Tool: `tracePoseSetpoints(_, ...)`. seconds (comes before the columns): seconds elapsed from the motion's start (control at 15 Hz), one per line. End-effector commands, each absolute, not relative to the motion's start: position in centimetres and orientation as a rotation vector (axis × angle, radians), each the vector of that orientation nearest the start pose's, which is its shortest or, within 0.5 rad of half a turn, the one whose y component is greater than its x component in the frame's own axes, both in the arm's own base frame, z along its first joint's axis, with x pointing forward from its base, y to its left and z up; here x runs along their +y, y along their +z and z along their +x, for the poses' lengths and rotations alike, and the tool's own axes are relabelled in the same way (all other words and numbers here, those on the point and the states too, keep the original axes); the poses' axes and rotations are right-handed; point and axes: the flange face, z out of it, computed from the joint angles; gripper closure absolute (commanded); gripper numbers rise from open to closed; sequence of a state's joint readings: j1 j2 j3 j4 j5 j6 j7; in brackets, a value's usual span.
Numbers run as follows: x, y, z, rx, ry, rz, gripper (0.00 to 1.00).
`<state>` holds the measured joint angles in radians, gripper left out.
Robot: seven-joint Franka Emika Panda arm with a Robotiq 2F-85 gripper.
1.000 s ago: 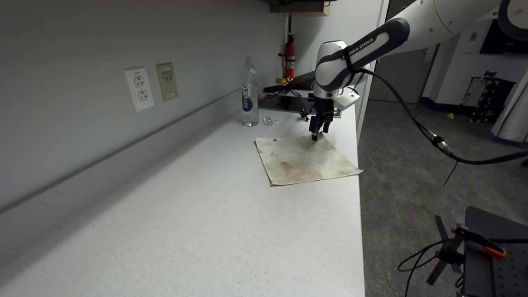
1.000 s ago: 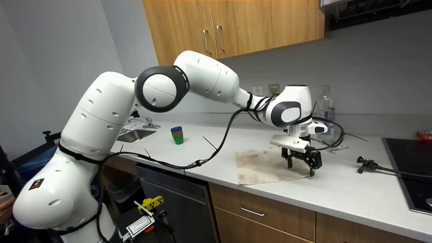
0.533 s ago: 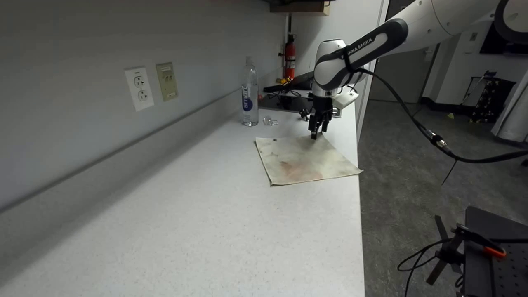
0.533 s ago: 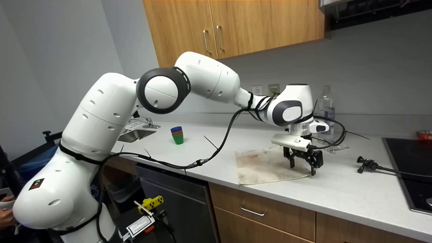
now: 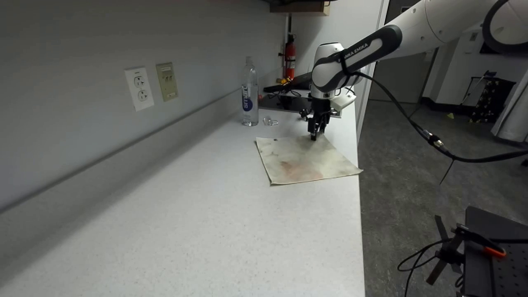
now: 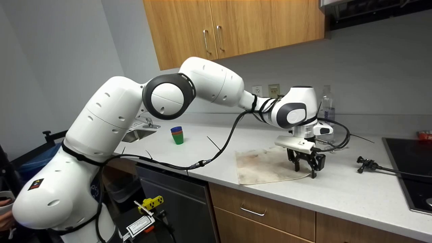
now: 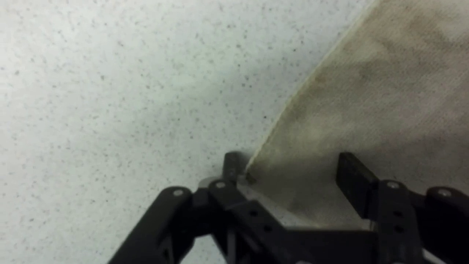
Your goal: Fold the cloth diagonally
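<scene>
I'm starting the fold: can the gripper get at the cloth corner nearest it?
Likely yes: in the wrist view the open gripper straddles that corner of the cloth, with nothing visibly blocking. Whether its fingertips are low enough is unclear.

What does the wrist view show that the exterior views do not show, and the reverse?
Only the wrist view shows the fine weave of the beige cloth and a small dark mark at its corner, beside one fingertip. Only the exterior views show the smartwater bottle, the duplex outlet, the black cooktop and the Franka Emika arm. All three share the cloth, the white speckled countertop under it and the gripper at that corner.
</scene>
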<state>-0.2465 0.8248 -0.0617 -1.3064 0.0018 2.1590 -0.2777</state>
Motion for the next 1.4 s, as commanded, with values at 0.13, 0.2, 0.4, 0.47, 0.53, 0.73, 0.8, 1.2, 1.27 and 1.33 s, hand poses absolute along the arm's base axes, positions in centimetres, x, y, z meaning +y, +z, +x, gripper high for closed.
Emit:
tracePoseSetpoints(0.13, -22.5, 25.6, 72.4, 0.055, -0.026, -3.174, 0.75)
tracePoseSetpoints(0.2, -22.3, 25.8, 72.4, 0.052, -0.030, -3.178, 0.84)
tracePoseSetpoints(0.4, -21.9, 26.8, 72.2, 0.049, -0.054, -3.207, 1.00)
tracePoseSetpoints(0.47, -21.7, 27.4, 72.0, 0.042, -0.058, -3.225, 1.00)
tracePoseSetpoints(0.53, -21.5, 28.0, 71.9, 0.036, -0.062, -3.243, 1.00)
tracePoseSetpoints(0.73, -20.4, 30.6, 71.5, -0.010, -0.095, -3.313, 1.00)
tracePoseSetpoints(0.8, -19.7, 31.6, 71.4, -0.041, -0.102, -3.341, 1.00)
tracePoseSetpoints(1.2, -13.8, 34.7, 70.4, -0.293, -0.052, -3.358, 1.00)
tracePoseSetpoints(1.27, -12.5, 34.6, 70.2, -0.336, -0.023, -3.344, 1.00)
tracePoseSetpoints(1.33, -11.4, 34.3, 70.0, -0.376, 0.003, -3.333, 1.00)
